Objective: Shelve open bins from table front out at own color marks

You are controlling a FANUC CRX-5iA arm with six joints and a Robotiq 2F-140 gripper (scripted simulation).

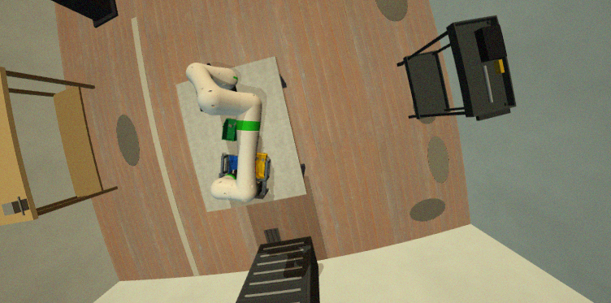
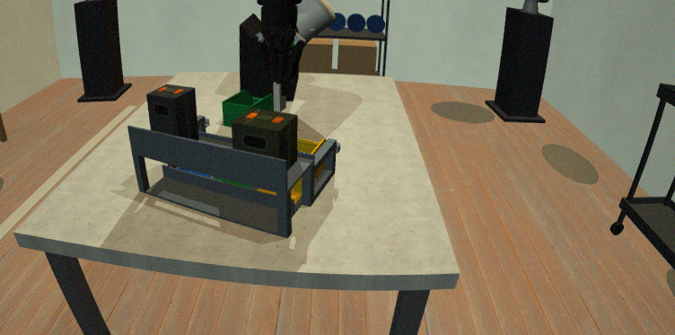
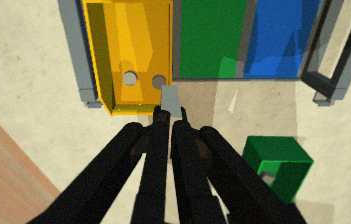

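Note:
The yellow bin sits in the shelf's end place, looks level, and holds two round grey parts. The green bin stands on the table in front of the shelf, with a grey part in it. The green mark beside the yellow bin is bare, as is the blue mark past it. My gripper is shut with nothing between its fingertips, which appear over the yellow bin's front corner in the wrist view; their height above it is unclear. The arm hides it in the top view.
The grey shelf has side frames at both ends. Two dark boxes with orange patches, one at the left and one nearer the yellow end, stand on its upper board. The table edge lies behind the shelf.

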